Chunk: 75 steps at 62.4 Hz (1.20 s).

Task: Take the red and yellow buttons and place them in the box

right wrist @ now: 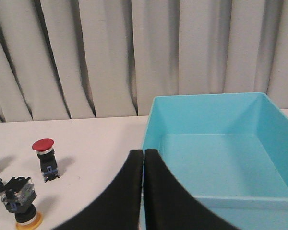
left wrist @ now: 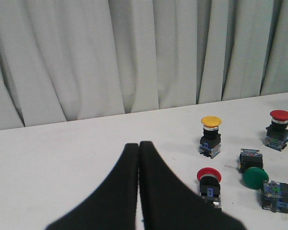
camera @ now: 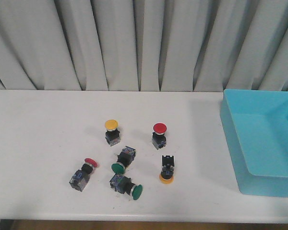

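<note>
- On the white bench [camera: 38, 143], 6 buttons lie in a loose cluster well to the left of the box [camera: 264, 143]; nothing can be seen inside the box, so the job looks unstarted.
- Farthest from the box is a tipped red button [camera: 84, 172], lying on its side with its cap pointing away from the robot.
- Next comes an upright yellow button [camera: 112, 131], standing clear of its neighbours and probably the easiest first pick for the left arm.
- 2 green buttons [camera: 122, 160] lie on their sides in the middle of the cluster; they should be left alone.
- An upright red button [camera: 159, 134] stands nearer the box, with an overturned yellow button [camera: 167, 170] just in front of it, cap down on the bench.
- A good pick would likely come straight down over an upright cap and close across the blocky body, keeping clear of the green ones.
- The left gripper [left wrist: 138, 146] has its jaws pressed together, holding nothing and touching no button.
- The right gripper [right wrist: 143, 153] likewise has its jaws closed on nothing, hanging in front of the box's near wall; both must open before any grasp.
</note>
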### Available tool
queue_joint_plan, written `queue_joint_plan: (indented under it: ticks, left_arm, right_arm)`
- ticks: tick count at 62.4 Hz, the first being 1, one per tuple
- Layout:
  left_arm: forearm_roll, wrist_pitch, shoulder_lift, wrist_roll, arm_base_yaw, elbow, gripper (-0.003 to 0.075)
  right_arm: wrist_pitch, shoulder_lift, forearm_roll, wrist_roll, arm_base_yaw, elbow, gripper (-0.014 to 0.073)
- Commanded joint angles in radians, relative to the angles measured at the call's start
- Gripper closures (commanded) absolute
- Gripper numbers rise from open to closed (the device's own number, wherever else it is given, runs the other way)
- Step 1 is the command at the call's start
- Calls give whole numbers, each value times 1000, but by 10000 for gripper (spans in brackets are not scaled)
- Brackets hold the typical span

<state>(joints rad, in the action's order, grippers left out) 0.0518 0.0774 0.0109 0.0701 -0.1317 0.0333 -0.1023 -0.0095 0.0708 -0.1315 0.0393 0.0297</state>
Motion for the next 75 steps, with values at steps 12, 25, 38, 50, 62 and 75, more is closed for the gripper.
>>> queue_joint_plan:
  ticks: [12,25,38,50,62,75]
  left_arm:
    - [-6,-77,14,7,-4,40,726]
    - [-6,-77,14,7,-4,40,726]
    - [-6,-77,14,7,-4,40,726]
    - [31,-192,14,-21,-4,34,726]
    - [-4,-629,-32,-29,-4,-113,726]
    - [-35,-452,-477,-283,-4,-632,726]
  right_arm:
    - [78,-12,3,0,-6,6,599]
    - [78,-12,3,0,-6,6,599]
    - [78,-12,3,0,-6,6,599]
    - [180,-12,3,-12,-6,-5,599]
    - [772,65,-18,124,-9,-184,599]
    - [480,505,-50,288,-12,-681,599]
